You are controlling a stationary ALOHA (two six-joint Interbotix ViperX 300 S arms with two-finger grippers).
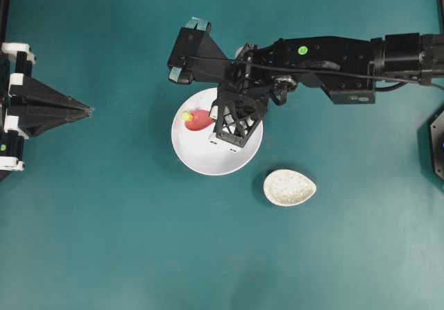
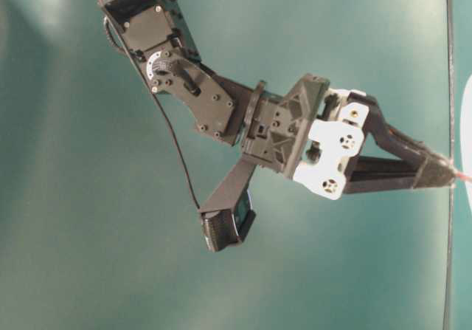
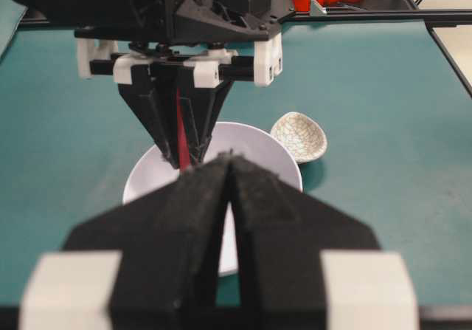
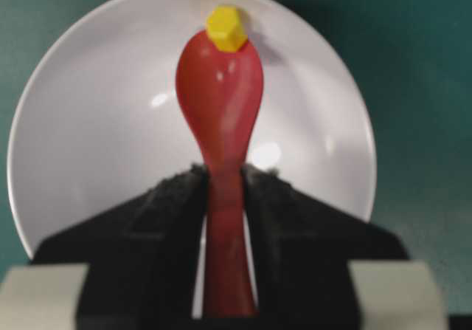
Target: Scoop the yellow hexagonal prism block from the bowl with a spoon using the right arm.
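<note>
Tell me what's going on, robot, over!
Right gripper shut on spoon; left gripper shut, parked. Yellow block at the scoop's tip, over the bowl. Nothing in the way, over.

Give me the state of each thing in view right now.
Right pincer: shut on the spoon's handle.
Spoon: held, scoop inside the bowl.
Yellow block: at the scoop's tip.
Bowl: upright on the table.
Left pincer: shut, empty.
Spoon rest: empty.

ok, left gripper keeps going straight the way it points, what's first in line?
Likely the right gripper, which holds the spoon over the bowl: the left gripper aims at it, with bare table between. Relative height is unclear.
</note>
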